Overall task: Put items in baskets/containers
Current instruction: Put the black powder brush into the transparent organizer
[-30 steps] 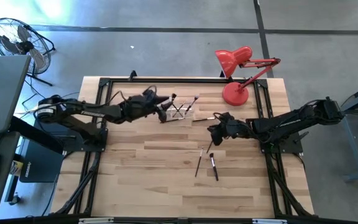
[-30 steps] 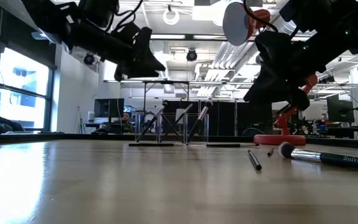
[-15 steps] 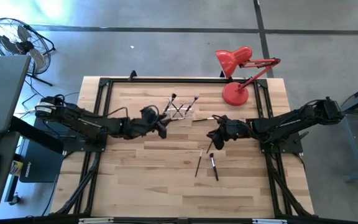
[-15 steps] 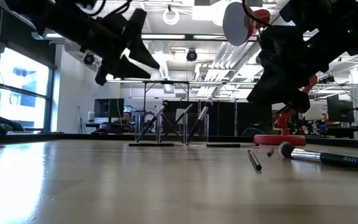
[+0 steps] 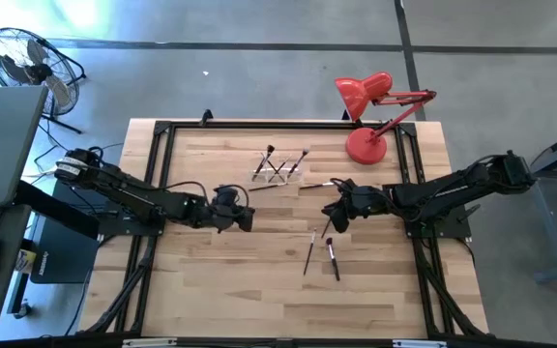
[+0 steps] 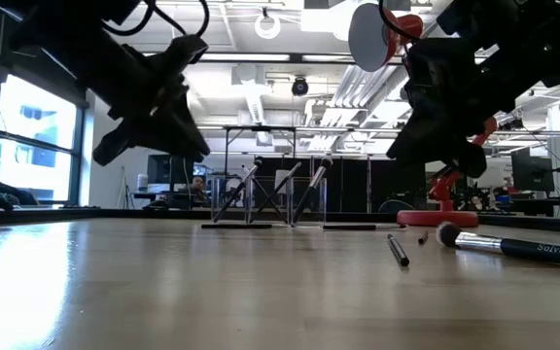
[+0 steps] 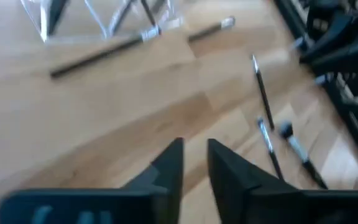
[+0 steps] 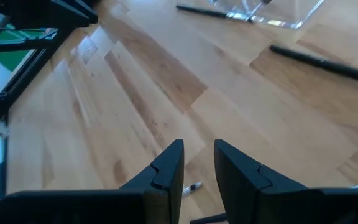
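A clear holder (image 5: 278,170) stands at the table's far middle with a few dark brushes (image 5: 286,162) leaning crossed inside it. Two more brushes (image 7: 98,55) (image 7: 210,30) lie flat on the wood just in front of it. Three brushes (image 5: 309,253) (image 5: 334,259) (image 5: 313,235) lie nearer the front edge. My left gripper (image 5: 246,218) hovers left of the middle, its fingers a narrow gap apart with nothing between them. My right gripper (image 5: 329,217) hovers just beyond the loose brushes, also slightly open with nothing between its fingers.
A red desk lamp (image 5: 366,145) stands on its round base at the far right corner, its head (image 5: 361,92) reaching past the table's far edge. Bare wood lies along the table's left and near parts. A black frame (image 5: 153,184) runs round the table.
My left gripper has drawn back from beside the holder toward the table's near edge and sunk a little. The brushes and the holder have stayed where they were.
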Tool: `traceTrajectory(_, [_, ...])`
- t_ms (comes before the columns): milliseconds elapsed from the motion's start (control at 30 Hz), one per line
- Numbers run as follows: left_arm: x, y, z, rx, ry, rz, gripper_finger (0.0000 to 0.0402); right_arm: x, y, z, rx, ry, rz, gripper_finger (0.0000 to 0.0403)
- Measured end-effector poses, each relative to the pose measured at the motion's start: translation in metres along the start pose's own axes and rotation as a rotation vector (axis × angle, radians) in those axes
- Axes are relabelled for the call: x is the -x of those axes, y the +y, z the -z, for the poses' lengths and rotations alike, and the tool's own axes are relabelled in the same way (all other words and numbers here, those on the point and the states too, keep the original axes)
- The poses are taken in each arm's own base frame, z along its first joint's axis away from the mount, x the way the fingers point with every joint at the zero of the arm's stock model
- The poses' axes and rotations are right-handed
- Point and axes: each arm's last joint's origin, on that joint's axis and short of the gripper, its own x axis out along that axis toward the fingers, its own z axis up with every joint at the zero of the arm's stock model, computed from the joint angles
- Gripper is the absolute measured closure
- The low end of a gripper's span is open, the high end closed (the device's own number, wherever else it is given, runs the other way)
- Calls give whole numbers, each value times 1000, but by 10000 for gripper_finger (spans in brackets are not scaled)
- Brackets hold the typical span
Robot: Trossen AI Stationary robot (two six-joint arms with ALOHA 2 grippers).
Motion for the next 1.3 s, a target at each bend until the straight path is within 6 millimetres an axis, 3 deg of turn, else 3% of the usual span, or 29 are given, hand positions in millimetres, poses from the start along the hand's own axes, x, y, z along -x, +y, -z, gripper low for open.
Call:
traceTrajectory(100, [0, 0, 1, -61, 38, 8, 391, 0, 0, 0, -6, 10, -9, 322])
traceTrajectory(333, [1, 10, 8, -243, 204, -37, 399, 2, 8, 8, -113, -38, 27, 394])
traceTrajectory(467, [2, 13, 12, -337, 286, -26, 399, 7, 29, 15, -119, -7, 137, 398])
traceTrajectory(667, [1, 9, 10, -464, 277, 39, 400, 7, 70, 19, -117, 121, 378, 401])
traceTrajectory(967, [2, 7, 12, -596, 334, 110, 401, -17, 131, 19, -141, 395, 644, 402])
traceTrajectory(1133, [2, 7, 13, -642, 355, 135, 401, -29, 155, 20, -245, 525, 678, 402])
traceTrajectory(1300, [2, 7, 13, -671, 353, 141, 401, -34, 160, 21, -338, 521, 709, 396])
